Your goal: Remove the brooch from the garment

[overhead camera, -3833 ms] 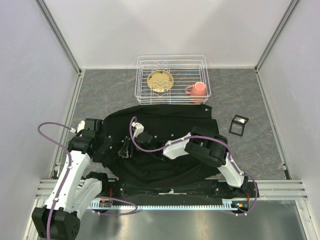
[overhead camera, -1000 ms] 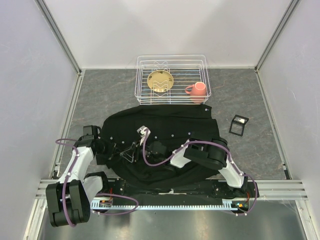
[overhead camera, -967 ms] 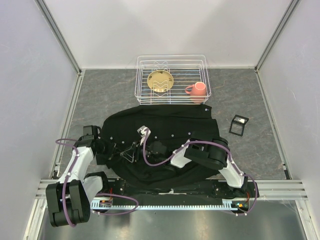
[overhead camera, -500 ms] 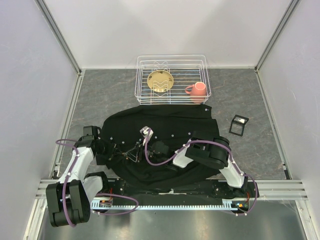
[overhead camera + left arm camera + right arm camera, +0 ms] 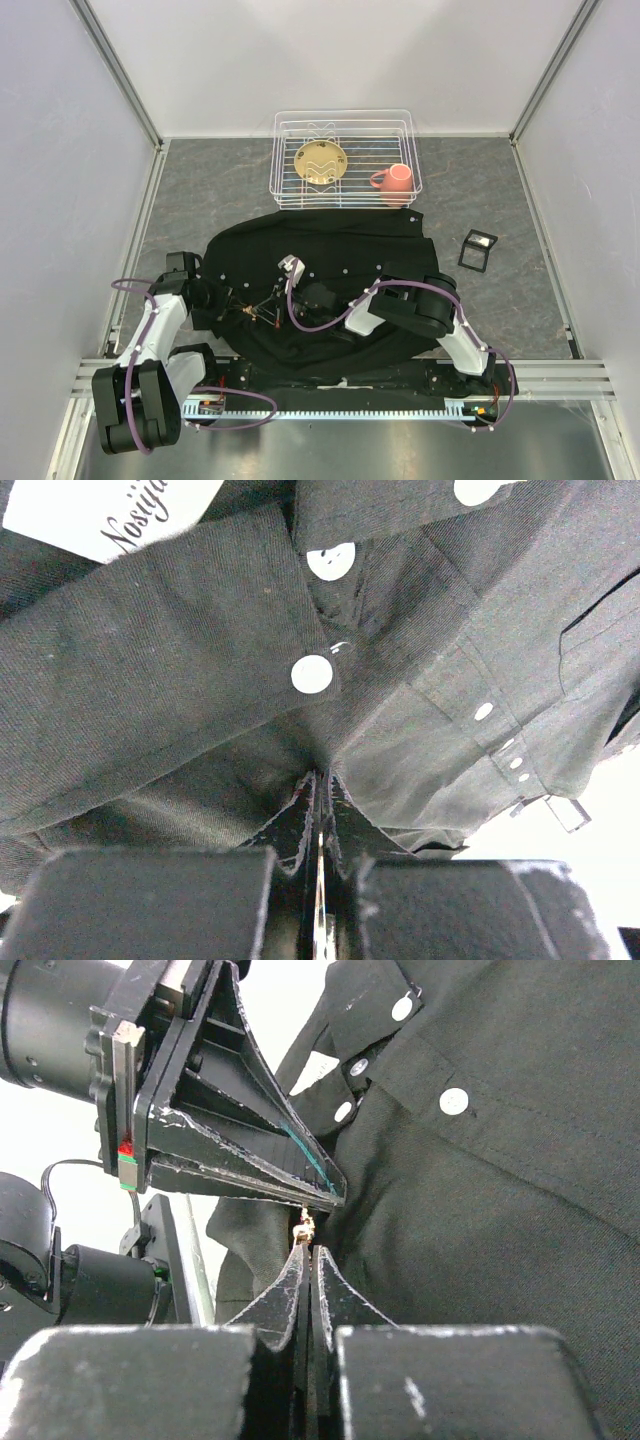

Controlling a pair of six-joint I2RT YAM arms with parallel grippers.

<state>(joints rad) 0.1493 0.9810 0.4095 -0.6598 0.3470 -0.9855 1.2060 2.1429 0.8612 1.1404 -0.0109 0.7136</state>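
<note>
Spreading over the near half of the grey stone-look table (image 5: 200, 190), walled in by white panels (image 5: 330, 60), the black garment (image 5: 340, 250) lies crumpled before a wire rack (image 5: 345, 112). From above, the two grippers meet tip to tip mid-shirt. The left wrist view shows the left gripper (image 5: 320, 780) pinched on a cloth fold. The right wrist view alone shows the right gripper (image 5: 308, 1252), fingers together, nipping the small golden brooch (image 5: 305, 1225) at their tips.

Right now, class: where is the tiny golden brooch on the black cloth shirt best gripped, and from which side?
Probably the tiny golden brooch by its exposed end, clear of the black cloth shirt, coming from the right gripper; the left gripper blocks the opposite side.
</note>
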